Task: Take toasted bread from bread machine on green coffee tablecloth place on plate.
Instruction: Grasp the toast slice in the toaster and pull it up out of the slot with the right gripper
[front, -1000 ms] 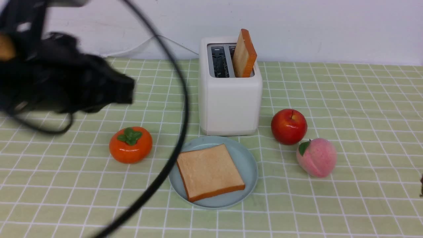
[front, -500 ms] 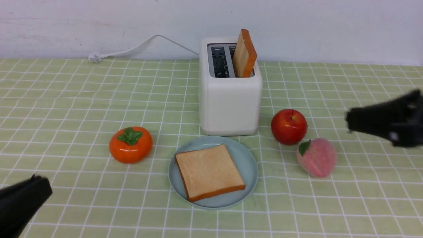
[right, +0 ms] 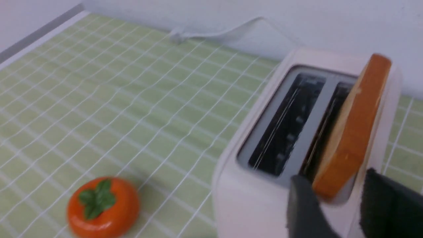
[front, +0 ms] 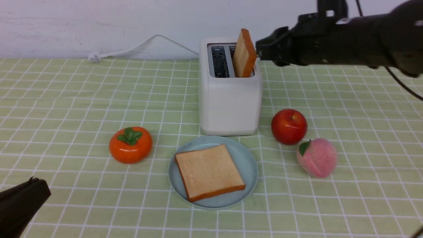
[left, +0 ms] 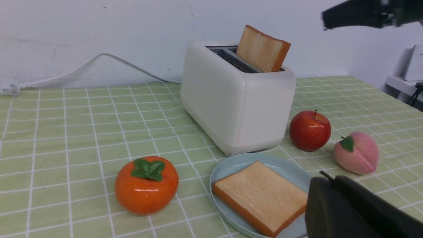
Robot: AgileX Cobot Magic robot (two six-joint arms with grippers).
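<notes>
Held right fingers (right: pixel 302 208) apart beside upright slice (front: pixel 244 53), ungripped, and left fingers (front: pixel 33 195) closed. Found flat slice (front: pixel 210 172) on plate (front: pixel 246 162) at toaster's (front: pixel 229 105) 6 o'clock: judged half done.

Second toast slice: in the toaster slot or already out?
In. The slice stands tilted in the right slot of the toaster, upper half sticking out; the left slot is empty.
</notes>
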